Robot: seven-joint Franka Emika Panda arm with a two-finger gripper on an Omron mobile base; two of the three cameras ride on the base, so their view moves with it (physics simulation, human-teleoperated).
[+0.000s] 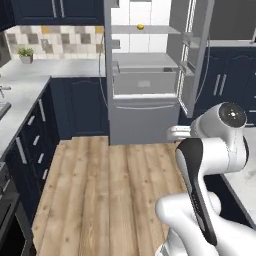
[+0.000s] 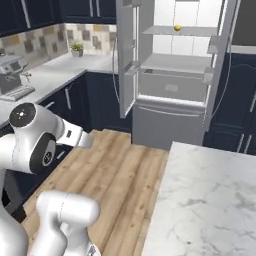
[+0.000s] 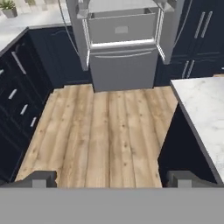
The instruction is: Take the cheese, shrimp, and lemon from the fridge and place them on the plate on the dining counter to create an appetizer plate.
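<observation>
Yellow item, left base view: lemon (image 1: 141, 26) sits on an upper shelf of the open fridge (image 1: 145, 117), well apart from me across the wood floor (image 1: 110, 190). Judged light, firm, rounded and likely to roll; best taken across its middle, not by the pointed tip.

Right base view: same lemon (image 2: 177, 28), same shelf; dining counter (image 2: 210, 200) marble top at lower right. Cheese and shrimp too small to make out.

Hand view: my claw (image 3: 112, 179) spread fully wide, holding nothing, pointed over the floor towards the fridge (image 3: 122, 65).
</observation>
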